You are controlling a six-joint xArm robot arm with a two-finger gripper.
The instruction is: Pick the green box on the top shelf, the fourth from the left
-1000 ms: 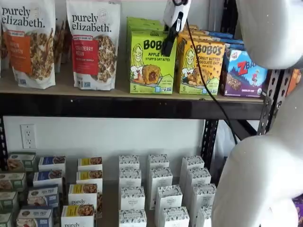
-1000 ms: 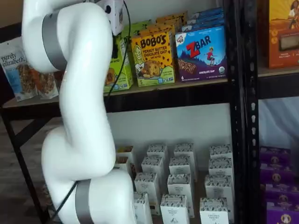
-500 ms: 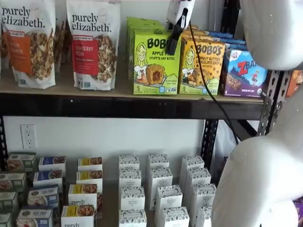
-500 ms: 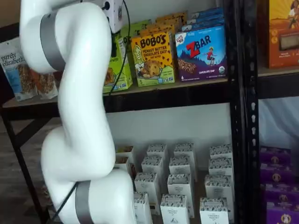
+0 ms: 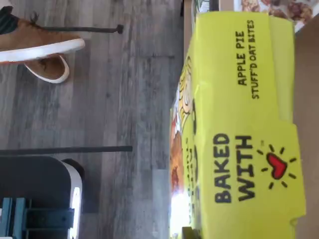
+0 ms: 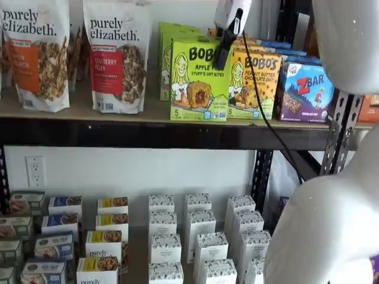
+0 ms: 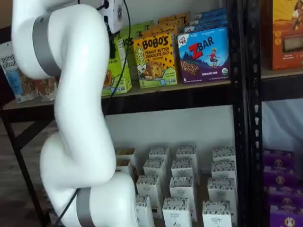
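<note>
The green box [image 6: 198, 83] is a lime Bobo's Apple Pie carton standing upright at the front edge of the top shelf [image 6: 148, 134]. More green boxes stand behind it. My gripper [image 6: 222, 52] comes down from above onto the box's top right corner, with a black finger against it, shut on the box. The wrist view shows the box's top panel [image 5: 244, 124] close up, printed "BAKED WITH". In a shelf view the box [image 7: 117, 71] is partly hidden behind my white arm [image 7: 75, 94].
The yellow-orange Bobo's box [image 6: 253, 83] and the ZBar box [image 6: 305, 92] stand right of the green box, and granola bags [image 6: 117, 56] stand left of it. Small white boxes [image 6: 198, 234] fill the lower shelf. A brown shoe [image 5: 35, 45] is on the grey floor.
The green box has slid forward and to the right along with my gripper, coming out in front of the row of green boxes behind it.
</note>
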